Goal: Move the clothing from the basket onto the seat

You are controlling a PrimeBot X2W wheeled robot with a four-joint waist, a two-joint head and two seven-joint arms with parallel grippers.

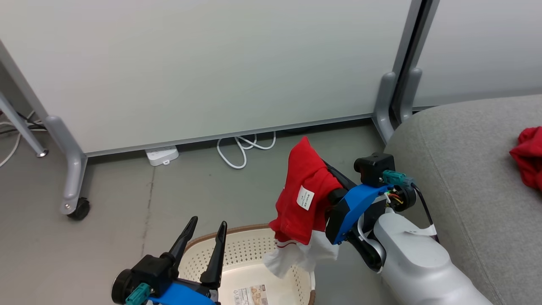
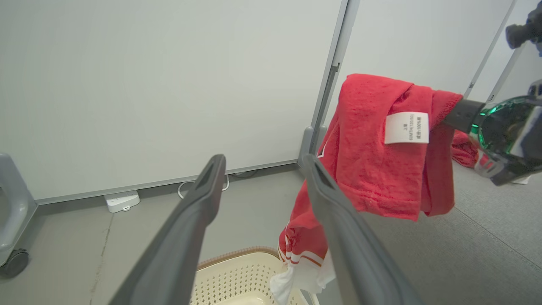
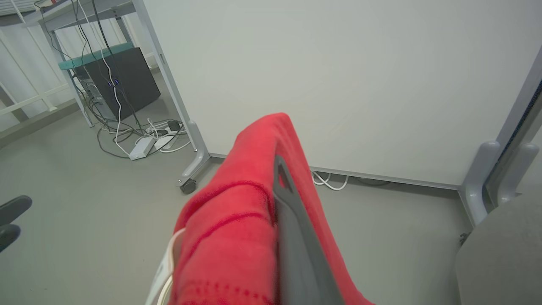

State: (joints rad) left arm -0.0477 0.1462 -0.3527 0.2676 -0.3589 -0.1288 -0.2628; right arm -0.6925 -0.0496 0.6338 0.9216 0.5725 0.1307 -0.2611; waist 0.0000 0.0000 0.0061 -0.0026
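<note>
A pale partition panel [image 1: 211, 63] on grey wheeled legs stands across the back of the floor. To the robot's right lies the grey seat [image 1: 465, 178], its rounded edge close beside the right forearm [image 1: 415, 262]. The cream perforated basket [image 1: 254, 250] with a brown rim sits on the floor at the bottom of the head view, with a printed label on its bottom.

1 red garment [image 1: 305, 195] hangs in the air, draped over the right gripper [image 3: 279, 178], whose 2 fingers are clenched on the cloth. This piece is lifted clear above the basket's right side and has not reached the seat. Its white lining and striped hem dangle lowest, over the basket's right rim; whether they touch the rim cannot be told. A second red garment [image 1: 529, 156] lies crumpled on the seat at the far right edge.

The left gripper [image 1: 207, 223] hovers over the basket's left rim, jaws spread wide and holding nothing.

A white care tag [image 1: 305, 198] is sewn to the hanging garment. Under the panel lie a white power strip [image 1: 162, 155] and a looped white cable [image 1: 243, 148].
</note>
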